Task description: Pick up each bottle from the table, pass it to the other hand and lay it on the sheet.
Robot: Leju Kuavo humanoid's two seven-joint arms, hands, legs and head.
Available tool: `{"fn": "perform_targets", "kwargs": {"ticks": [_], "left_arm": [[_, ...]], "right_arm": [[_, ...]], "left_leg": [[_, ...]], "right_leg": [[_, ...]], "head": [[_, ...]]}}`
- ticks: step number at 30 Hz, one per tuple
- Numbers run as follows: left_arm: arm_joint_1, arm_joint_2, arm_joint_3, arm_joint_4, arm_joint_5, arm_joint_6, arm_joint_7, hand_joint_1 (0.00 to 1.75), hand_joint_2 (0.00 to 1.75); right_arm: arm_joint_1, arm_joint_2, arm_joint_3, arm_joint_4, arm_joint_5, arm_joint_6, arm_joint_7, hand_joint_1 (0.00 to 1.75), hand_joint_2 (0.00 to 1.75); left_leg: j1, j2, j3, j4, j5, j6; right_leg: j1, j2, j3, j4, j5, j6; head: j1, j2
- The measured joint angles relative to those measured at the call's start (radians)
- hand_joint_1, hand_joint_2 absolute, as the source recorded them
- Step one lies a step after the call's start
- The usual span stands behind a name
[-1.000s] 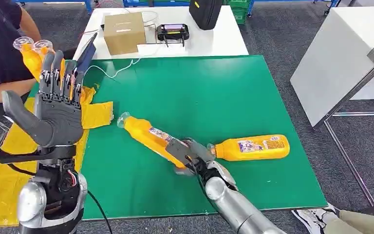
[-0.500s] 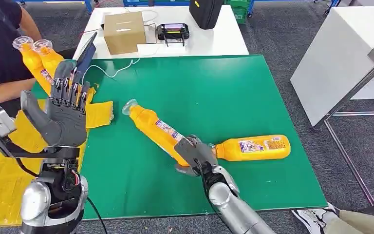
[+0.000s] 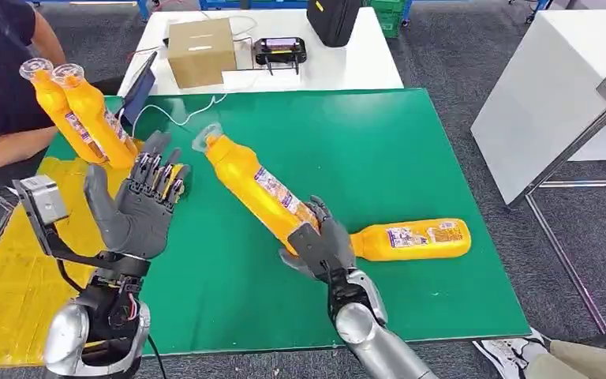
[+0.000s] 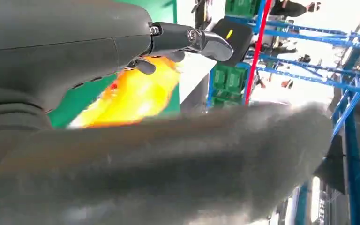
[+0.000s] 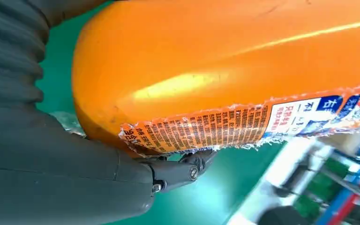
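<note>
My right hand (image 3: 319,246) grips an orange bottle (image 3: 254,188) by its base and holds it tilted above the green mat, cap pointing up and to the left; the right wrist view has its orange body (image 5: 225,61) close up in the fingers. My left hand (image 3: 140,207) hovers open, fingers apart, just left of that bottle without touching it. In the left wrist view a blurred orange bottle (image 4: 131,96) lies beyond the fingers. A second orange bottle (image 3: 409,239) lies on its side on the mat to the right. Two more bottles (image 3: 79,110) stand on the yellow sheet (image 3: 16,276) at the left.
The green mat (image 3: 363,142) covers the table. Behind it a white table bears a cardboard box (image 3: 200,51), a black controller (image 3: 280,51) and a black bag (image 3: 331,20). A person in a dark top (image 3: 0,71) sits at the far left. A white table (image 3: 552,87) stands to the right.
My right hand has lifted the bottle off the mat and tilted it up toward the left. My left hand has come down and to the right, nearer the bottle, still holding nothing.
</note>
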Motion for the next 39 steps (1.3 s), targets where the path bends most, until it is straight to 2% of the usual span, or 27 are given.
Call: {"fn": "perform_targets", "kwargs": {"ticks": [6,11,16,25,35,39], "left_arm": [[0.028,0.008,-0.025,-0.005,0.035,-0.025,0.003,0.00,1.75],[0.034,0.013,-0.042,-0.022,0.027,-0.028,-0.020,0.00,1.75],[0.046,0.018,-0.045,-0.027,0.024,-0.043,-0.043,0.00,1.75],[0.054,0.022,-0.048,-0.037,0.018,-0.042,-0.049,0.00,1.75],[0.068,0.026,-0.047,-0.034,0.017,-0.047,-0.053,0.00,1.75],[0.062,0.026,-0.049,-0.034,0.019,-0.041,-0.028,0.00,1.75]], "right_arm": [[0.011,-0.016,0.051,-0.108,0.011,0.005,0.008,1.75,1.75],[0.006,-0.027,0.108,-0.140,-0.013,-0.051,0.005,1.75,1.75],[-0.012,-0.036,0.154,-0.132,-0.059,-0.102,-0.037,1.75,1.75],[-0.033,-0.050,0.199,-0.128,-0.095,-0.129,-0.041,1.75,1.75],[-0.036,-0.057,0.212,-0.112,-0.095,-0.133,-0.048,1.75,1.75],[-0.048,-0.058,0.229,-0.112,-0.075,-0.116,-0.021,1.75,1.75]], "left_leg": [[0.000,-0.001,-0.001,0.000,0.000,0.000],[0.000,-0.002,-0.002,0.000,0.000,0.000],[0.000,-0.003,-0.002,0.000,0.000,0.000],[0.000,-0.003,-0.002,0.000,0.000,0.000],[0.000,-0.003,-0.002,0.000,0.000,0.000],[0.000,-0.003,-0.002,0.000,0.000,0.000]], "right_leg": [[0.000,-0.002,-0.001,0.000,0.000,0.000],[0.000,-0.002,-0.001,0.000,0.000,0.000],[0.000,-0.002,-0.001,0.000,0.000,0.000],[0.000,-0.002,-0.001,0.000,0.000,0.000],[0.000,-0.002,-0.001,0.000,0.000,0.000],[0.000,-0.002,-0.001,0.000,0.000,0.000]], "head": [[0.000,0.000],[0.000,0.000],[0.000,0.000],[0.000,0.000],[0.000,0.000],[0.000,0.000]]}}
